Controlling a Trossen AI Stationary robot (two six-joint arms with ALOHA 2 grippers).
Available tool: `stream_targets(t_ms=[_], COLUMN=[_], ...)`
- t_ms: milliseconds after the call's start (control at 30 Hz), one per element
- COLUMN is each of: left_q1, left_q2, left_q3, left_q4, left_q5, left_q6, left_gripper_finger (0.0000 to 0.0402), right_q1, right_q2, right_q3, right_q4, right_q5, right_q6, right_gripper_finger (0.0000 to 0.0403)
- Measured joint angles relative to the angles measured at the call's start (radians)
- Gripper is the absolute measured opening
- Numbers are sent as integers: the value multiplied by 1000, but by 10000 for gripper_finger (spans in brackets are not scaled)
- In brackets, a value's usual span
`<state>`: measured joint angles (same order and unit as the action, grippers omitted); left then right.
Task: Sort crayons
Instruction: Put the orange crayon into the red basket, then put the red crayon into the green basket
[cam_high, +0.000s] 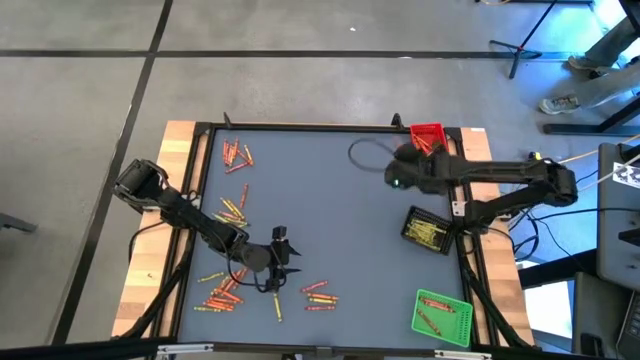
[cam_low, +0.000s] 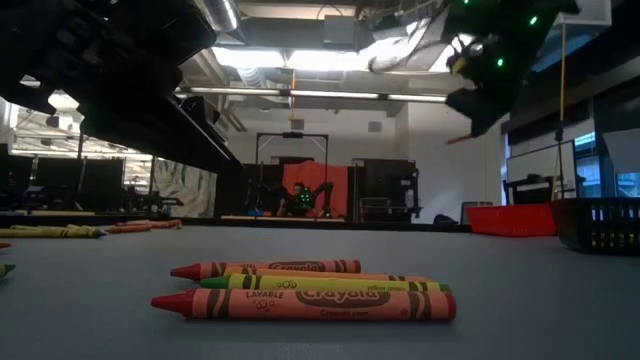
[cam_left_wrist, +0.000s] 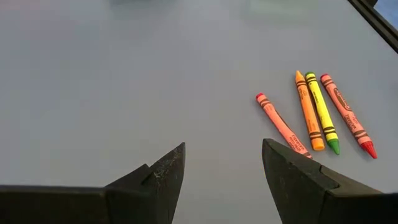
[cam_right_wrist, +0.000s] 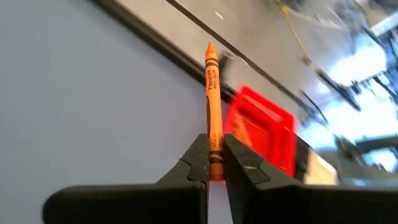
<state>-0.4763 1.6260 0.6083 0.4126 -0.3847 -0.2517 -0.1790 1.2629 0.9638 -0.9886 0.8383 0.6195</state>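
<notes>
Crayons lie in loose groups on the grey table: at the far left (cam_high: 237, 155), the left middle (cam_high: 232, 208), the near left (cam_high: 220, 290) and near the front (cam_high: 318, 293). My left gripper (cam_left_wrist: 224, 165) stands open low over bare table (cam_high: 284, 262), with several crayons (cam_left_wrist: 311, 115) a little ahead of it. My right gripper (cam_right_wrist: 216, 152) is up in the air at the far right (cam_high: 408, 160), shut on an orange crayon (cam_right_wrist: 212, 87), close to the red tray (cam_right_wrist: 261, 130). My right gripper pinches the orange crayon between its two fingers near the crayon's blunt end (cam_right_wrist: 214, 140). The crayon runs out forward in line with the fingers, its pointed tip (cam_right_wrist: 210, 45) away from the gripper. It is lifted clear of the table, with the gripper slanting downward.
A red tray (cam_high: 428, 135) stands at the far right corner, a black tray (cam_high: 428, 230) with yellow crayons at the right edge, a green tray (cam_high: 442, 315) at the near right. A dark cable loop (cam_high: 365, 152) hangs from my right arm. The table's middle is bare.
</notes>
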Motion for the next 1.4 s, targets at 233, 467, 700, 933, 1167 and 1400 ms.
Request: stream_targets(t_ms=[233, 467, 700, 933, 1167, 1400], left_q1=[0, 0, 0, 1, 0, 2], left_q2=[0, 0, 0, 0, 0, 0], left_q3=[0, 0, 0, 0, 0, 0], left_q4=[0, 0, 0, 0, 0, 0], left_q5=[-1, -26, -43, -43, -20, -25], left_q6=[0, -1, 0, -1, -1, -1], left_gripper_finger=[197, 197, 197, 197, 197, 197], right_q1=[-254, -440, -516, -525, -528, -415], right_q2=[0, 20, 56, 104, 112, 52], right_q3=[-59, -153, -209, -214, -195, -130], right_q4=[29, 199, 333, 347, 306, 235], right_q5=[-24, -180, -198, -201, -294, -247], right_q6=[-35, -74, -74, -75, -162, -206], right_gripper_finger=[24, 24, 24, 54, 137, 154])
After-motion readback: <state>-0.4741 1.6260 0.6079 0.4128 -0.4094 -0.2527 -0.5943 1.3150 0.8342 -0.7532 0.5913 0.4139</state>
